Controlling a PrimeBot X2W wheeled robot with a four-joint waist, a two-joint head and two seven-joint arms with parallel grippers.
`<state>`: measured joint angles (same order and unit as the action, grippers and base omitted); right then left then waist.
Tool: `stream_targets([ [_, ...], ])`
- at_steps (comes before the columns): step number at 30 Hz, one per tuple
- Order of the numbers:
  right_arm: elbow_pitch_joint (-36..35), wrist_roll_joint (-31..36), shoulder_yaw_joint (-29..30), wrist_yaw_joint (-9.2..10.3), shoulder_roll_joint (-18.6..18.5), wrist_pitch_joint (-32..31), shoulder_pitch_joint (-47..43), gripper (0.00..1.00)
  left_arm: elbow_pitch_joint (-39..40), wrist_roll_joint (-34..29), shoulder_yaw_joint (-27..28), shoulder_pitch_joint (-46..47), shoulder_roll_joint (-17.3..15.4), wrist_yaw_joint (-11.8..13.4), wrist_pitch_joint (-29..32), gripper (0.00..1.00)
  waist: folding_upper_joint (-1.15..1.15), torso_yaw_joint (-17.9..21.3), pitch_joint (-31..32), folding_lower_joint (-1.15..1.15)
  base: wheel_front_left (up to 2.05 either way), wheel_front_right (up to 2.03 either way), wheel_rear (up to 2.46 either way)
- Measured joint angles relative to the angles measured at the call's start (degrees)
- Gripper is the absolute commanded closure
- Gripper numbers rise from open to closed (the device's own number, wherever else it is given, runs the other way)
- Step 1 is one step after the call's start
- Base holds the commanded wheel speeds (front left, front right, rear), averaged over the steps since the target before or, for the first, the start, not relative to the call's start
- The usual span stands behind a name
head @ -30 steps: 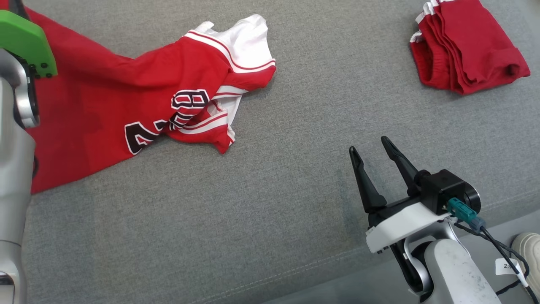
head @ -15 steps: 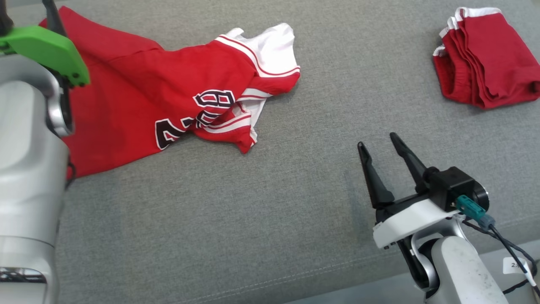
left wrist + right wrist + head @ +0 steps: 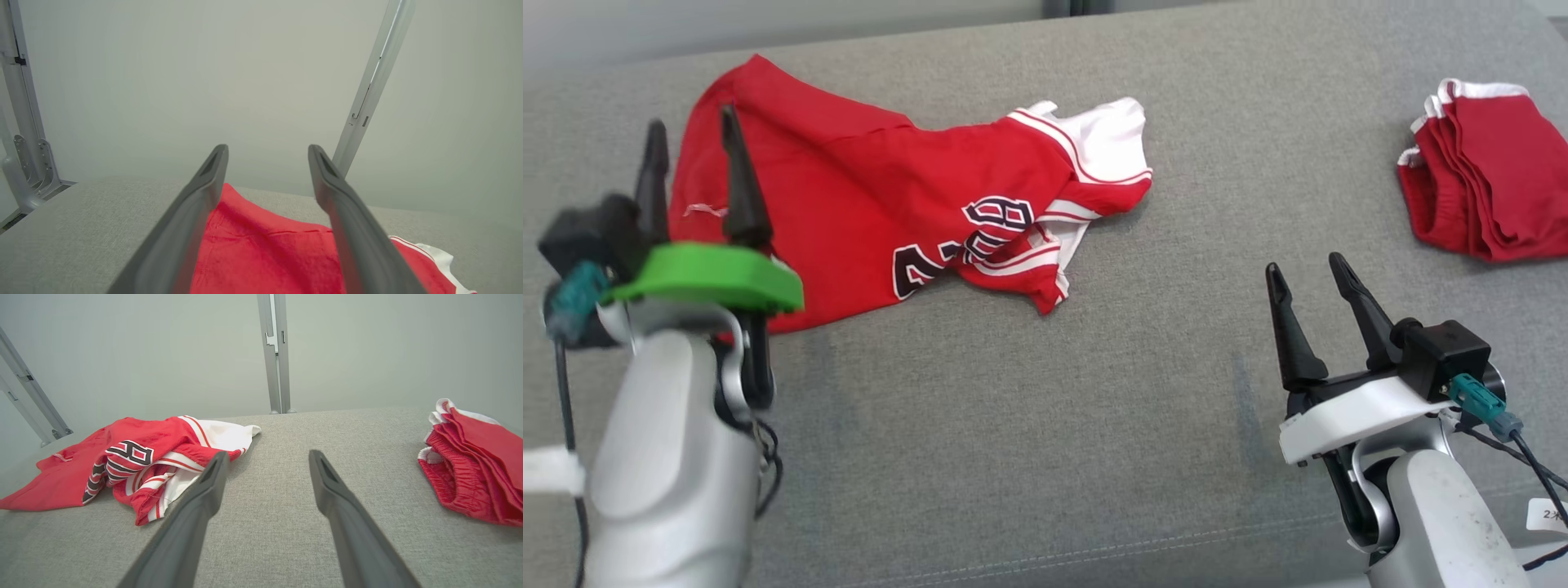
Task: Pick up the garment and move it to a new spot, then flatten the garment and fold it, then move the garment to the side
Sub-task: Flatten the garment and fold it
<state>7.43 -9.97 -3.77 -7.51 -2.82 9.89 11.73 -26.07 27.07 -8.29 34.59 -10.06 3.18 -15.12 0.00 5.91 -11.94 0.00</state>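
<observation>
The garment (image 3: 866, 204) is a red jersey with white trim and dark numerals, lying crumpled on the grey cushion (image 3: 1045, 392) at the upper left. My left gripper (image 3: 690, 122) stands half open above the jersey's left end, with nothing between its fingers. In the left wrist view that gripper (image 3: 267, 149) frames red cloth (image 3: 261, 253) below it. My right gripper (image 3: 1303, 265) is open at the lower right, well clear of the jersey. The right wrist view has its gripper (image 3: 267, 455) over bare cushion, the jersey (image 3: 135, 465) to its left.
A folded pile of red shorts with white trim (image 3: 1486, 188) lies at the far right, also on the right of the right wrist view (image 3: 474, 465). Bare grey cushion stretches between the jersey and the shorts. Metal frame posts (image 3: 276, 355) stand behind the cushion.
The head camera has shifted, sliding the whole scene right and down. My left arm has drawn back toward me, so its open fingers now show over the jersey's left end. My left gripper has closed to half open; the right stays open.
</observation>
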Motion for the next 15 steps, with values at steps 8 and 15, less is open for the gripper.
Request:
stream_targets([
  [8,3.2,-0.7,0.5,0.00,0.0,-0.4,-0.2,0.00,11.7,-3.7,2.6,-12.7,2.7,-3.5,0.0,0.00,0.00,-2.0,3.9,0.00,0.00,0.00,0.00],
  [15,5.2,-0.9,0.8,0.00,0.0,-1.3,-1.8,0.00,15.5,-8.2,2.2,-21.2,3.1,-5.2,0.0,0.00,0.00,-3.3,7.2,0.00,0.00,0.00,0.00],
])
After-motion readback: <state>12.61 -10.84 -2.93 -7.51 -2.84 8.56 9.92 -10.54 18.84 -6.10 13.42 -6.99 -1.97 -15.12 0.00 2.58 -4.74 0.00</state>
